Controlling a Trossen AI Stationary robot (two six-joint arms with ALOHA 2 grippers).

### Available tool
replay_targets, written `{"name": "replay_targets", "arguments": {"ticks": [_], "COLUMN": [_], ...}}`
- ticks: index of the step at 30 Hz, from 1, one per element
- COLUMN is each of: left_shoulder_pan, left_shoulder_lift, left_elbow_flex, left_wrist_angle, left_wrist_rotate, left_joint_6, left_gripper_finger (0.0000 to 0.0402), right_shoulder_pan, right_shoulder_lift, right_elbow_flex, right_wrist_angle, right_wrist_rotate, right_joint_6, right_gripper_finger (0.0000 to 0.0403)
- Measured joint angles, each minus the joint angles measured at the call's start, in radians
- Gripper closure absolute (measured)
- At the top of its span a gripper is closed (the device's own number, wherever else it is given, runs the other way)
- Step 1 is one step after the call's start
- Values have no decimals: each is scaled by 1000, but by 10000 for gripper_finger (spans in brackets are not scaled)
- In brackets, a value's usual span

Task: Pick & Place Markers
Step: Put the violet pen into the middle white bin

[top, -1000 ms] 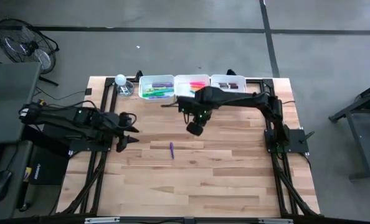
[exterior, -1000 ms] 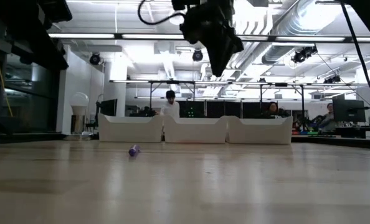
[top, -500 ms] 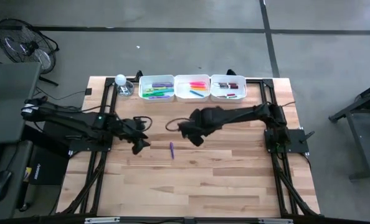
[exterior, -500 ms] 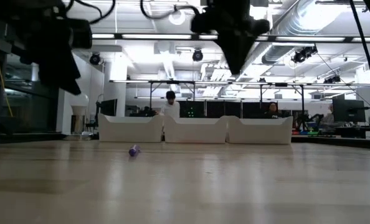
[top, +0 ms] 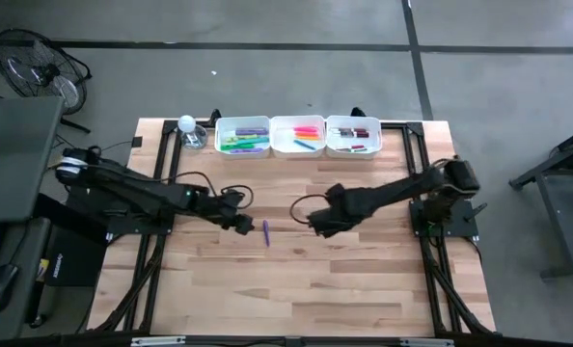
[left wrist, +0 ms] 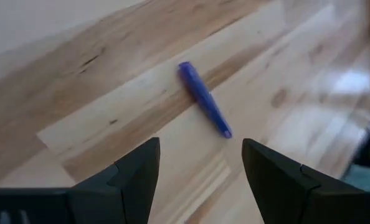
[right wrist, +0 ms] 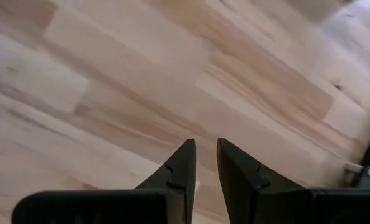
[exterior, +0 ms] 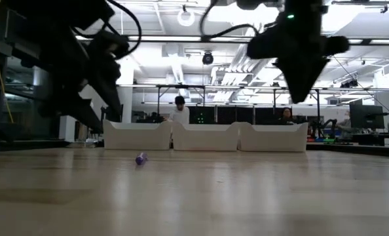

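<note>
A single purple marker (top: 265,231) lies flat on the wooden table near its middle; it also shows in the low view (exterior: 141,158) and the left wrist view (left wrist: 203,98). My left gripper (top: 243,222) hovers just to its left, slanting down at it. Its fingers are open (left wrist: 200,149) and the marker lies ahead of them, untouched. My right gripper (top: 317,224) hangs over bare wood to the marker's right, pointing steeply down. Only a narrow gap shows between its fingers (right wrist: 205,146), with nothing in it. More coloured markers lie in three white trays (top: 297,123) at the far edge.
The three trays stand side by side along the far edge (exterior: 205,136). A white ball on a clear dish (top: 187,127) sits at the far left corner. Black frame rails run along the table's left and right sides. People sit in the room behind.
My left gripper has gone toward the table's right, down toward the purple marker, and has rolled about its own line. My right gripper has come away from the trays toward the near edge and the right, sinking and rolling as well. The marker has stayed where it was.
</note>
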Motion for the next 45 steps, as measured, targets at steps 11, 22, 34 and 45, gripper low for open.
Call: {"name": "replay_targets", "arguments": {"ticks": [11,22,34,45], "left_shoulder_pan": [0,0,-7,-25], "left_shoulder_lift": [267,487,585,608], "left_elbow_flex": [181,406,523,523], "left_wrist_angle": [-34,-232,-364,-420], "left_wrist_rotate": [-20,-21,-3,33], "left_joint_6": [-118,-161,-115,161], "left_gripper_finger": [177,177,177,177], "right_shoulder_pan": [48,47,63,62], "right_shoulder_lift": [-305,-484,-508,-507], "right_elbow_flex": [-278,-465,-510,-509], "right_wrist_angle": [76,239,297,355], "right_wrist_rotate": [78,67,56,62], "right_joint_6": [49,-39,-108,-165], "right_gripper_finger": [348,348,348,348]}}
